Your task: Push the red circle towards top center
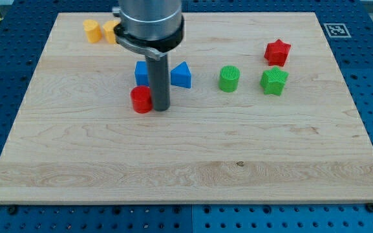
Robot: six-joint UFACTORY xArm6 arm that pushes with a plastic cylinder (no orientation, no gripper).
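Observation:
The red circle (pixel 141 99) sits on the wooden board (pixel 186 168), left of centre. My tip (pixel 161 107) rests on the board right beside the red circle, on its right side, touching or nearly touching it. The rod rises from there to the arm's grey housing at the view's top. A blue block (pixel 142 72) sits just above the red circle, partly hidden by the rod. A blue triangle-like block (pixel 181 75) lies to the upper right of my tip.
A green circle (pixel 229 78) and a green star (pixel 274 81) lie right of centre, with a red star (pixel 277 52) above them. Two yellow-orange blocks (pixel 92 30) (pixel 112 30) sit at the top left, the second partly behind the arm.

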